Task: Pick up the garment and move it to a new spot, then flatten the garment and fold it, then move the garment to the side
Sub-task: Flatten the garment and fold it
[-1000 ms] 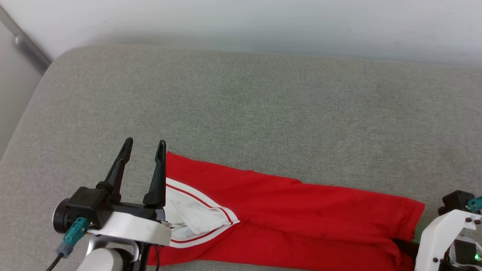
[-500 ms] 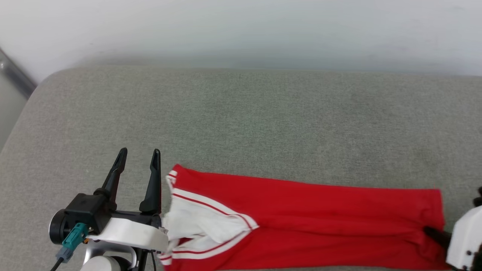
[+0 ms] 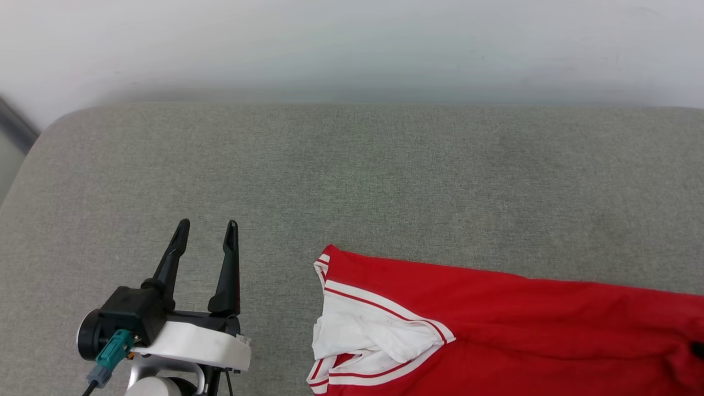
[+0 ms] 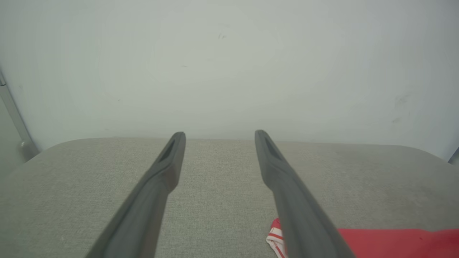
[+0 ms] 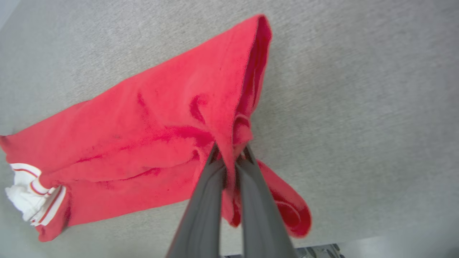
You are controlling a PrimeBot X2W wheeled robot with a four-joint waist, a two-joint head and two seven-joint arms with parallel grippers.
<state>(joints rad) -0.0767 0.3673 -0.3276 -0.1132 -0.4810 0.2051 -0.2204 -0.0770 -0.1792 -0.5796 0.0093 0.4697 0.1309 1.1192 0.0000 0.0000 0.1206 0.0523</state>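
Garment (image 5: 143,143) between closed right fingers (image 5: 204,208)

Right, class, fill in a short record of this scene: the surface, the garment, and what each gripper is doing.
Surface: grey fabric cushion in front of a pale wall
Garment: red garment, laid out as a long band, mostly resting on the cushion
Trim: white red-striped cuff at the end nearest the robot's left
Left gripper: left gripper open, empty, over bare cushion, apart from the cuff
Right gripper: right gripper shut on the garment at its far red end, cloth bunched between the fingers
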